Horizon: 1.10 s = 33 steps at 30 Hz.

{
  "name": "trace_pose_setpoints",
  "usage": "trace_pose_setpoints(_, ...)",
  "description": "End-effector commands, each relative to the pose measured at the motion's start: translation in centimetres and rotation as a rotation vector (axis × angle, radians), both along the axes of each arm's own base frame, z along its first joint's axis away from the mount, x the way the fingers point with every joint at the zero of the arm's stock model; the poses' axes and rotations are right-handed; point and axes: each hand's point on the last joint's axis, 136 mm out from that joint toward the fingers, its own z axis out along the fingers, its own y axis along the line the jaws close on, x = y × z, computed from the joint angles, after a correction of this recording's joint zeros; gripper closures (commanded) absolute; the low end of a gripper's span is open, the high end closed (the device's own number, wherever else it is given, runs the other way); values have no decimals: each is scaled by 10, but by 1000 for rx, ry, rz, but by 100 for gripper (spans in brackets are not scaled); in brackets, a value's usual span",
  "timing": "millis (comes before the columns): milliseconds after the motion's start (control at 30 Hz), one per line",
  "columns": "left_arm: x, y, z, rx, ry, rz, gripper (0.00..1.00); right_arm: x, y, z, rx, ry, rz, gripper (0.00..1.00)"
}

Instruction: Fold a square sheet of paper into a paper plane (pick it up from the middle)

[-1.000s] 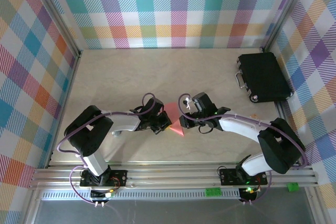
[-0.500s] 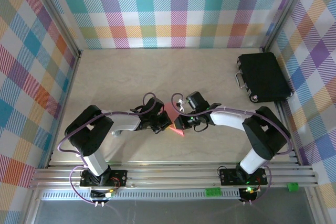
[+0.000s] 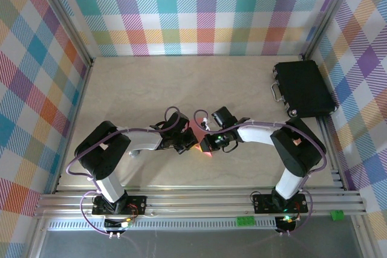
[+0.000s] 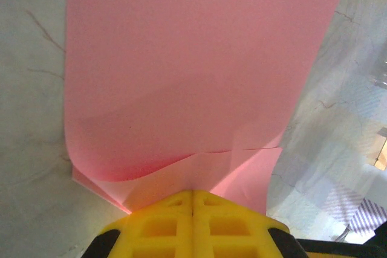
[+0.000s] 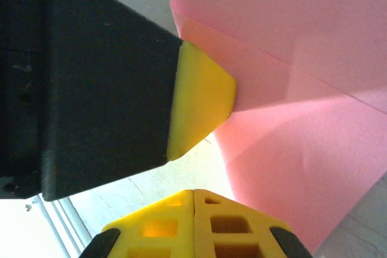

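Left gripper [image 4: 192, 194]: yellow pads pressed flat together, clamped on the near edge of the thin salmon-pink sheet of paper [image 4: 187, 58].
Right gripper [image 5: 193, 193]: yellow pads closed seam to seam. The sheet's edge passes just beside and behind one pad. Whether any paper lies between the pads cannot be told.
Spacing of the grippers: the tips nearly face each other, close together and low over the table. In the right wrist view, the left gripper's black finger with its yellow fingertip [image 5: 202, 98] touches the sheet's edge just ahead of the right gripper's tips.
Salmon-pink sheet of paper: it spreads forward from the left gripper's tips and is folded, with overlapping layers showing. A crease line crosses it just ahead of the pads, and one side margin bends in a soft curl. From above, small pink parts show between the two grippers.
Pale wood-grain table top [image 3: 181, 89]: lies beneath both grippers and the sheet.
Black rectangular case with a metal handle [image 3: 304, 89]: lies flat, well apart from the sheet, far ahead of the right gripper and to its right, beside the wall.
Multicoloured plaid walls [image 3: 205, 10]: enclose the table ahead of and to both sides of the grippers.
Aluminium rail [image 3: 199, 202]: behind the grippers, carrying both arm bases.
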Motion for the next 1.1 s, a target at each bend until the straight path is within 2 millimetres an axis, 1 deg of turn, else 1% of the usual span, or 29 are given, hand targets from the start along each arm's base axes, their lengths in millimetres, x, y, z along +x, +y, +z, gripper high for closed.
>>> trace_pose_setpoints(0,-11,20,-22,97,66,9,100,-1,2,-1,-1,8,29,92)
trace_pose_setpoints(267,-11,20,-17,94,59,8,100,-1,1,-8,-18,20,31,92)
trace_pose_setpoints(400,-9,18,-11,81,46,5,100,-3,1,-11,-19,28,36,92)
trace_pose_setpoints(567,-6,12,1,43,12,-8,100,-4,-1,-17,-36,46,34,92)
trace_pose_setpoints(700,-3,5,14,-4,-31,-31,98,-5,-2,-21,-46,57,31,92)
trace_pose_setpoints(800,-3,1,20,-34,-53,-45,96,-5,-2,-23,-48,65,32,93)
trace_pose_setpoints(933,-5,-6,18,-70,-54,-62,95,-5,-1,-23,-49,68,28,92)
trace_pose_setpoints(1067,-10,-13,10,-78,-32,-80,95,-3,-1,-23,-51,68,24,92)
